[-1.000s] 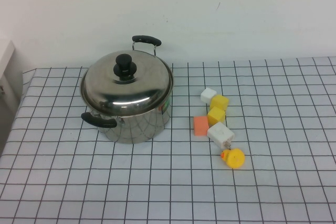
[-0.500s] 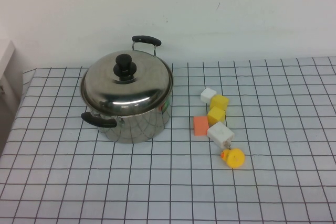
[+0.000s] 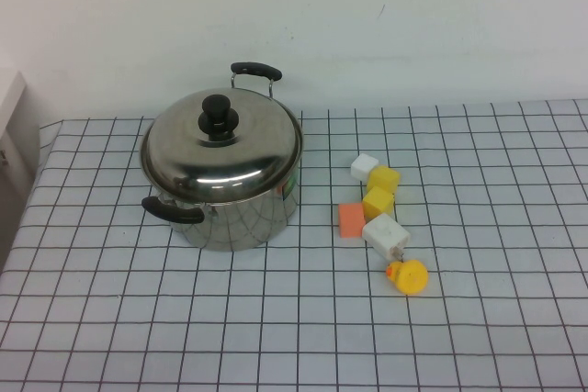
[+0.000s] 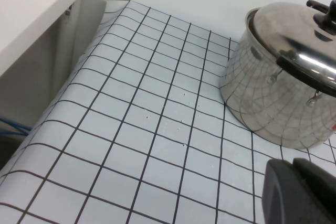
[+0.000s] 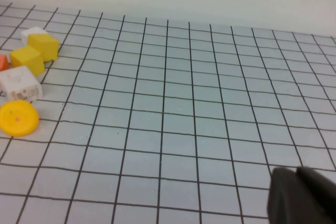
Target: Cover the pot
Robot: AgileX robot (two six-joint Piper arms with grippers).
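Note:
The shiny steel pot (image 3: 234,218) with two black loop handles stands at the table's left middle. A domed steel lid (image 3: 220,149) with a black knob sits on it. The pot (image 4: 273,108) and lid (image 4: 294,30) also show in the left wrist view. Neither arm shows in the high view. My left gripper (image 4: 302,192) is shut and empty above the table, well in front of the pot. My right gripper (image 5: 304,198) is shut and empty above bare table, well away from the pot.
Small blocks lie right of the pot: white (image 3: 365,166), two yellow (image 3: 384,179), orange (image 3: 352,219), a white one (image 3: 386,234) and a yellow duck toy (image 3: 408,275). They also show in the right wrist view (image 5: 23,59). A white ledge (image 4: 31,3) runs past the table's left edge.

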